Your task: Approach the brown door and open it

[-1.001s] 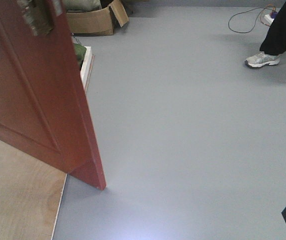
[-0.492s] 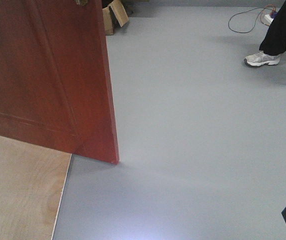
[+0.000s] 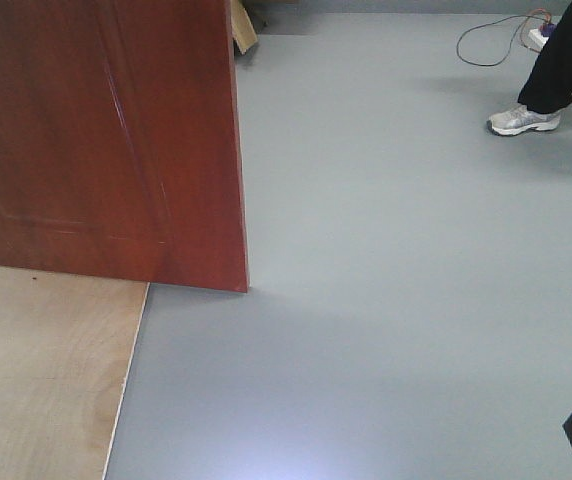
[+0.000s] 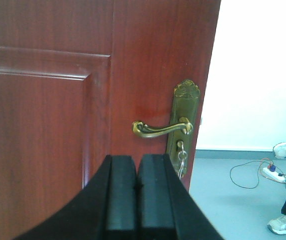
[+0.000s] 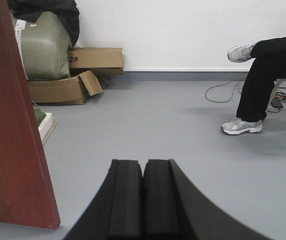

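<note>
The brown door (image 3: 96, 140) is a glossy reddish-brown panelled leaf filling the upper left of the front view, its free edge to the right. In the left wrist view the door (image 4: 58, 110) faces me, with its brass lever handle (image 4: 160, 128), long brass backplate (image 4: 186, 105) and hanging keys (image 4: 182, 159). My left gripper (image 4: 137, 172) is shut and empty, just below and left of the handle, apart from it. The door's edge (image 5: 13, 150) stands at the left of the right wrist view. My right gripper (image 5: 143, 175) is shut and empty over open floor.
A plywood board (image 3: 41, 370) lies on the grey floor at lower left. A seated person's leg and shoe (image 3: 526, 118) and a cable (image 3: 491, 40) are at far right. Cardboard boxes (image 5: 78, 75) and a green sack (image 5: 43, 45) stand against the back wall.
The door's free edge has swept to the right and further across the front view, now hiding the cardboard boxes. The person's foot has not moved.
</note>
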